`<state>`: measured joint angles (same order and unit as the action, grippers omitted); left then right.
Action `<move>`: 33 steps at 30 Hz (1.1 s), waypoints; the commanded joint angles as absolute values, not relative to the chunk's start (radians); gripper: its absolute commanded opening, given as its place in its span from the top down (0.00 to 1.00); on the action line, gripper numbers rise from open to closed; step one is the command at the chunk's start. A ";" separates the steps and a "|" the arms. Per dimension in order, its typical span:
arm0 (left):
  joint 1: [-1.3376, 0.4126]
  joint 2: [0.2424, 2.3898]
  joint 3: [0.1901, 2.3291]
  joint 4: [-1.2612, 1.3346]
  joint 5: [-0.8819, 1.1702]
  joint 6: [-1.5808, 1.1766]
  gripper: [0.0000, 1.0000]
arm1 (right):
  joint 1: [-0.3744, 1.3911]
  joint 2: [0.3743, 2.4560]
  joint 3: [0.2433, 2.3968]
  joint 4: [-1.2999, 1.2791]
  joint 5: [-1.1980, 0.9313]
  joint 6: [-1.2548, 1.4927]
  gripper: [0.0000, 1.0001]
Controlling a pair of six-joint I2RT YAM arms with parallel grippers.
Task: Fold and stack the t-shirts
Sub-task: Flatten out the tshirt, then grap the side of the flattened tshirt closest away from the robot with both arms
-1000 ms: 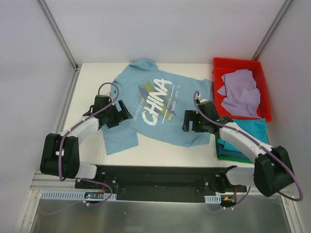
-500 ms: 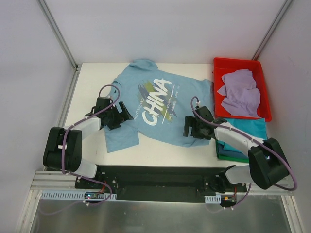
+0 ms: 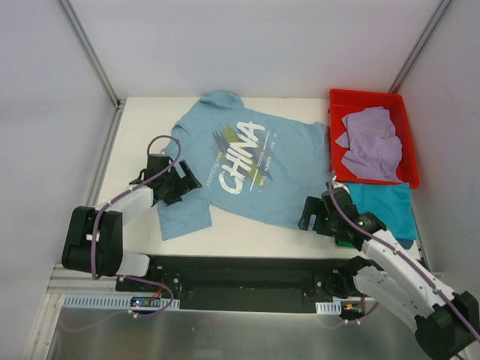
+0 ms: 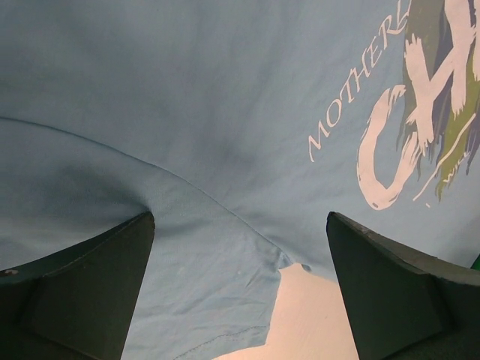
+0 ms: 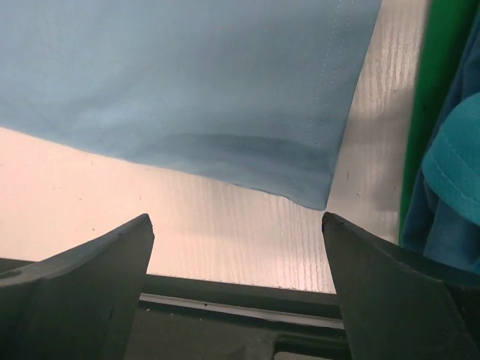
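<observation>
The light blue t-shirt (image 3: 247,169) with white lettering lies spread flat, print up, in the middle of the table. My left gripper (image 3: 182,186) is open and empty, low over the seam where the shirt's left sleeve (image 4: 187,277) joins its body. My right gripper (image 3: 309,216) is open and empty, near the shirt's lower right hem corner (image 5: 315,191). A lavender t-shirt (image 3: 371,142) lies crumpled in the red bin (image 3: 335,131). A folded stack with a teal shirt (image 3: 382,206) on top sits in a green bin at the right.
The red bin stands at the back right, just behind the folded stack. A black base plate (image 3: 247,274) runs along the near table edge. White walls enclose the table on the left, back and right.
My right arm has pulled back toward the near edge, off the shirt's right side to its hem corner. My left gripper has shifted slightly nearer along the sleeve. The shirt has not moved.
</observation>
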<state>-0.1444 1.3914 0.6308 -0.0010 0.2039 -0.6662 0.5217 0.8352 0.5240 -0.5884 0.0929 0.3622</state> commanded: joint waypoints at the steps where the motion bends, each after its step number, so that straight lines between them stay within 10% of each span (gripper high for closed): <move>1: -0.147 1.333 0.592 -0.161 0.176 -0.690 0.01 | 0.525 0.718 0.506 -0.611 0.055 0.339 0.04; 19: -0.147 0.706 0.442 -0.718 -0.199 -0.977 0.02 | 0.515 0.802 0.561 -0.422 0.098 0.239 0.04; 33: -0.192 0.788 0.408 -0.871 -0.135 -1.117 0.19 | 0.476 0.779 0.519 -0.416 0.117 0.219 0.04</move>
<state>-0.1761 0.7570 0.4217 -0.8196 -0.1390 -1.0718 0.4953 0.7910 0.5259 -0.4442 0.1009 0.2310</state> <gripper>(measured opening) 0.855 0.962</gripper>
